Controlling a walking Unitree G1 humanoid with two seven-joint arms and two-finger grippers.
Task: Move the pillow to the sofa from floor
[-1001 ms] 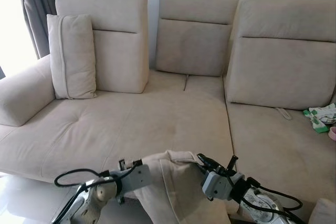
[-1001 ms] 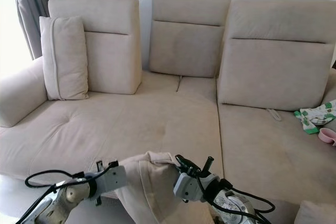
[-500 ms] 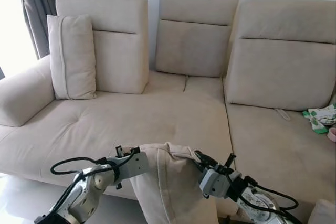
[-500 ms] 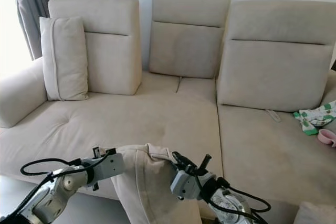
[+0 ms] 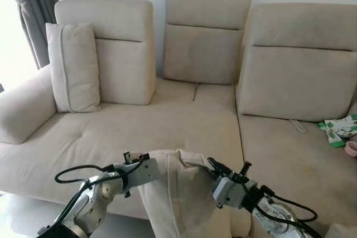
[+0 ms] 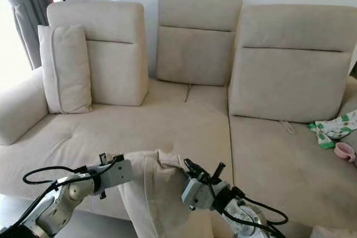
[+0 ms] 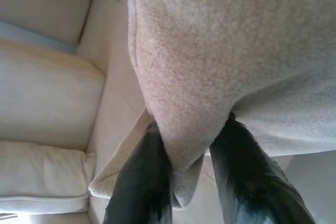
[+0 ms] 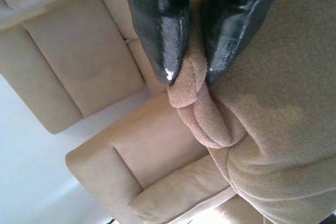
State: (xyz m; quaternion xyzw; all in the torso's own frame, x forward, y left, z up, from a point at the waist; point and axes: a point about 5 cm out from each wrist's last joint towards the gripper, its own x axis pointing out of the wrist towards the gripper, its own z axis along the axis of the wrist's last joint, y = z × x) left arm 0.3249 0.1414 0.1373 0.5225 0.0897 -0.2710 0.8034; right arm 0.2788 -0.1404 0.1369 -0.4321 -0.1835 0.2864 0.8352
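Observation:
A beige pillow (image 5: 181,193) hangs upright between my two arms, in front of the sofa's front edge. My left gripper (image 5: 146,163) is shut on the pillow's upper left corner, the fabric pinched between its fingers (image 7: 142,182). My right gripper (image 5: 211,165) is shut on a fold at the upper right corner, squeezed between its fingers (image 8: 160,30). The beige sofa (image 5: 139,126) spreads wide ahead, its seat just beyond the pillow's top.
Another beige pillow (image 5: 72,66) leans upright against the left back cushion. A green and white cloth (image 5: 339,128) and a pink object (image 5: 352,147) lie at the seat's far right. A grey curtain (image 5: 30,9) hangs at the back left.
The pillow has risen a little and its top now stands higher against the sofa's front edge. The camera has shifted slightly, so the sofa sits a bit lower and further left.

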